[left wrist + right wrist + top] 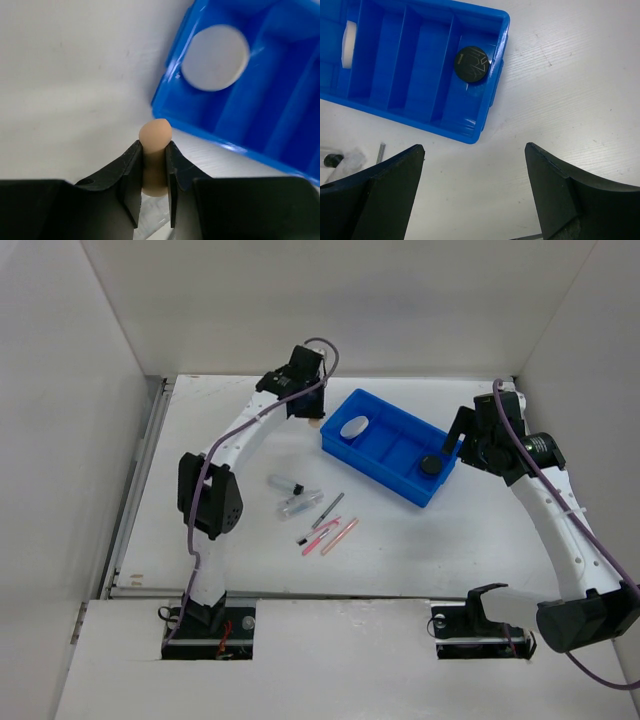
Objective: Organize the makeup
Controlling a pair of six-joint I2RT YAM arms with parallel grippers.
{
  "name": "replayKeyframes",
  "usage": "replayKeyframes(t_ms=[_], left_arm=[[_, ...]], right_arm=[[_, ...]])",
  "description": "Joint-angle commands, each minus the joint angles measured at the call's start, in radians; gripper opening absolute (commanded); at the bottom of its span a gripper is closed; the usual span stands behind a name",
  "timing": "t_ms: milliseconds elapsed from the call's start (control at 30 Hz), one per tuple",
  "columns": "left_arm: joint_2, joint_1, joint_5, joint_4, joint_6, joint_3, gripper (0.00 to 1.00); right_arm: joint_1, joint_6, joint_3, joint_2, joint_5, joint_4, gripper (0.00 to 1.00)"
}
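My left gripper (153, 146) is shut on the beige egg-shaped sponge (155, 135), which is squeezed between the two fingers just outside the blue tray's (280, 120) near corner. From above, that gripper (304, 400) hangs at the tray's (372, 462) left end. A white round disc (354, 426) lies in the tray's left compartment and the round black compact (430, 466) in its right one. My right gripper (475, 150) stands open over bare table beside the tray's right end, nothing between its fingers. Two clear vials (292, 494), a thin dark brush (327, 510) and pink sticks (330, 536) lie on the table in front of the tray.
White walls close the table in at the back and on both sides. The left arm's elbow (210, 495) stands left of the loose items. The tray's two middle compartments (415, 65) hold nothing.
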Motion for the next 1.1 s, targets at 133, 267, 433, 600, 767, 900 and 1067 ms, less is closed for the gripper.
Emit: replayKeyframes(t_ms=[133,267,433,600,767,900,1067], left_arm=[[0.133,-0.009,0.231,0.059,0.014,0.235,0.17],[0.253,-0.018,0.291,0.069,-0.006,0.365,0.17],[0.347,-0.027,0.291,0.080,-0.006,0.497,0.21],[0.361,-0.027,0.291,0.098,-0.016,0.506,0.69],[0.312,-0.027,0.291,0.078,-0.006,0.506,0.92],[0.176,-0.036,0.243,0.052,0.018,0.418,0.91],[-0.151,-0.046,0.118,0.083,0.061,0.006,0.76]], right_arm=[[-0.003,-0.010,0.024,-0.014,-0.001,0.023,0.88],[-0.003,-0.010,0.015,-0.014,-0.001,0.023,0.88],[-0.003,-0.010,0.015,-0.005,-0.001,0.023,0.88],[-0.003,-0.010,0.005,0.015,0.008,0.023,0.88],[-0.003,-0.010,0.005,0.015,0.008,0.023,0.88],[-0.003,-0.010,-0.004,0.015,0.008,0.032,0.88],[-0.003,-0.001,-0.040,-0.022,-0.010,0.043,0.88]])
